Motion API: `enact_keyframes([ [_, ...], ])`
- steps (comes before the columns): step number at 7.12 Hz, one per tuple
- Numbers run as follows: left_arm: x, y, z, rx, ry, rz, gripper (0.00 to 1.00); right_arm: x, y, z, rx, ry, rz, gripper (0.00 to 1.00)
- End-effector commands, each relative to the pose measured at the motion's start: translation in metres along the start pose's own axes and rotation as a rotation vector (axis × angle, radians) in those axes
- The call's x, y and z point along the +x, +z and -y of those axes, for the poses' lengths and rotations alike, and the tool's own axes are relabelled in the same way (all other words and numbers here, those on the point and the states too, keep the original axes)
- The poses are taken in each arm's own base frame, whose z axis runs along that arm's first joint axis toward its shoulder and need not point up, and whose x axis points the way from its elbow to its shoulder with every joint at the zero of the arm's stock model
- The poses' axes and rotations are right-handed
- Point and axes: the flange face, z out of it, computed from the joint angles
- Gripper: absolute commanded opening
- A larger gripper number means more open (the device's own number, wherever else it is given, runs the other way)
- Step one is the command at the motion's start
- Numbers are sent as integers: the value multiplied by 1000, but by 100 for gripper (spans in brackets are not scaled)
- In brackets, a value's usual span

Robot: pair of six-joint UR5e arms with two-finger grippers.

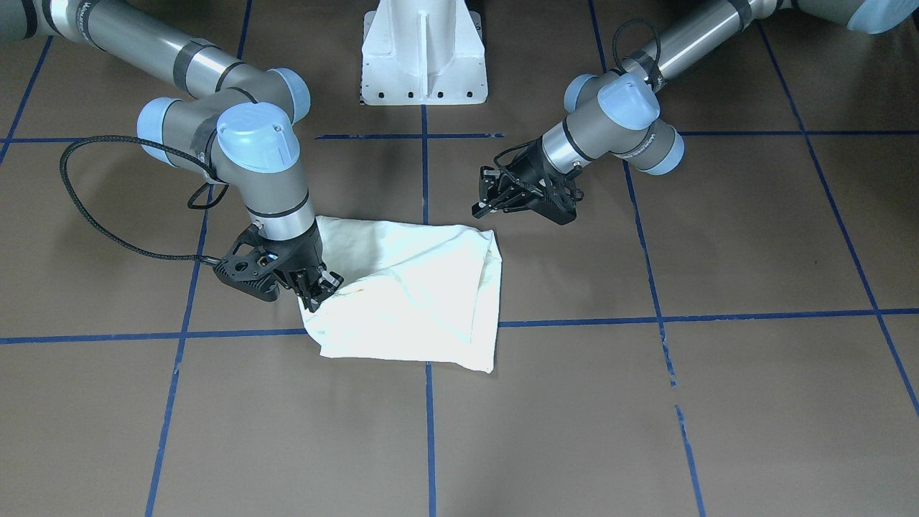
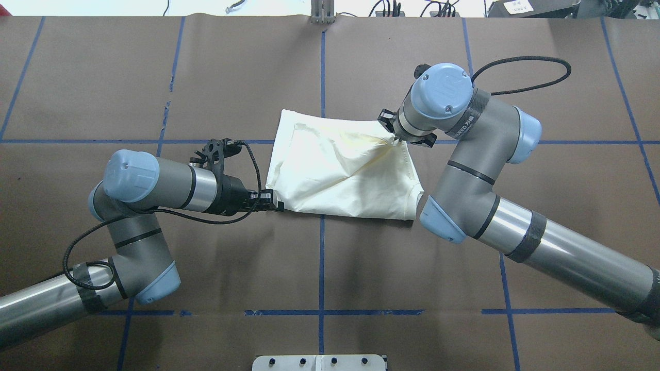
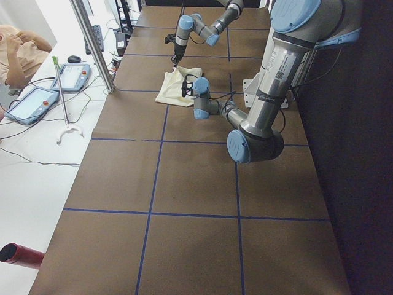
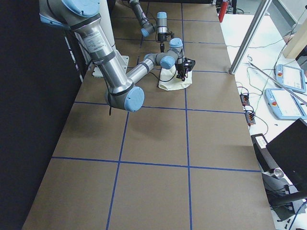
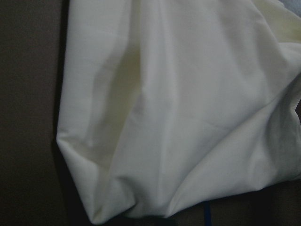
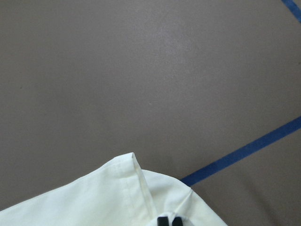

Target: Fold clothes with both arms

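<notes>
The clothes are one cream shirt (image 1: 416,287) lying as a loosely folded bundle at mid-table, plain side up, print hidden. My right gripper (image 1: 323,283) points down at the bundle's far right corner and is shut on a pinch of fabric (image 2: 396,136). The right wrist view shows its closed fingertips (image 6: 169,220) on a hemmed edge of the shirt (image 6: 94,202). My left gripper (image 1: 484,195) hovers open just off the shirt's near left corner (image 2: 273,201), holding nothing. In the left wrist view the shirt (image 5: 188,117) fills the frame and no fingers show.
The white pedestal base (image 1: 423,64) stands at the robot's edge of the brown, blue-taped table (image 2: 154,77). Beyond the far edge are a metal post (image 3: 92,43), teach pendants (image 3: 77,77) and black equipment. A red cylinder (image 3: 18,255) lies off the table's left end.
</notes>
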Motion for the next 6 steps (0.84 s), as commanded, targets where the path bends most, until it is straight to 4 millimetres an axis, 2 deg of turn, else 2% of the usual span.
enact_keyframes([
  [1, -3, -18, 34, 108, -34, 13, 0, 0, 4, 1, -1, -1, -7, 0],
  [2, 2, -18, 47, 196, -38, 28, 0, 0, 4, 1, 0, -1, -7, 0],
  [3, 10, -17, 67, 277, -40, 33, 22, 0, 4, 1, 0, -2, -7, 0],
  [4, 1, -3, 75, 280, -72, 60, 37, 3, 6, 2, 3, -3, -11, 77],
  [5, 11, 15, 85, 285, -93, 66, 40, 2, 5, 6, 9, 1, -11, 94],
  [6, 1, 26, 94, 325, -100, 94, 44, 2, 4, 6, 9, 1, -8, 93],
])
